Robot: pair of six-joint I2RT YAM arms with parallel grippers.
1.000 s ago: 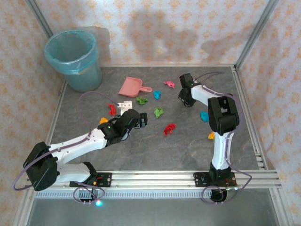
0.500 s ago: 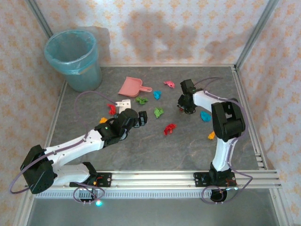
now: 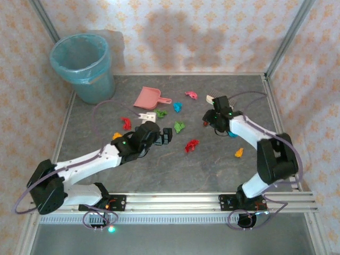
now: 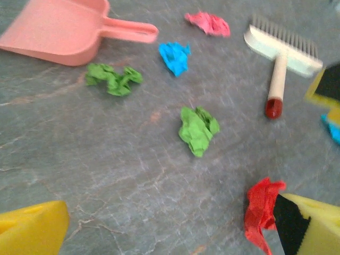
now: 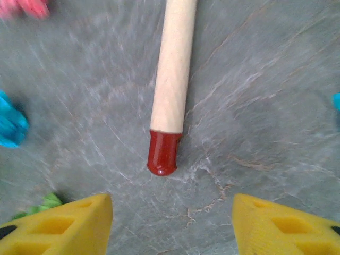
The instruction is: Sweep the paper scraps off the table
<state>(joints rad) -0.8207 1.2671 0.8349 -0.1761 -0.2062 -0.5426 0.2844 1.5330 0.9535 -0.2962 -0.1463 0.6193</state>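
The right pincer (image 5: 172, 210) stands released, its yellow fingers apart just short of the red-tipped handle of the brush (image 5: 171, 69), which lies flat on the counter (image 5: 276, 106). The left pincer (image 4: 170, 215) is released too (spread wide), with a red scrap (image 4: 260, 210) just beside one finger. The other paper scraps (image 4: 198, 130) lie scattered over the grey counter, some near the pink dustpan (image 4: 58, 29), all well apart from the blue bin (image 3: 82, 66).

Red, green, blue, pink paper scraps (image 4: 198, 130) on marbled grey table (image 4: 106, 170).
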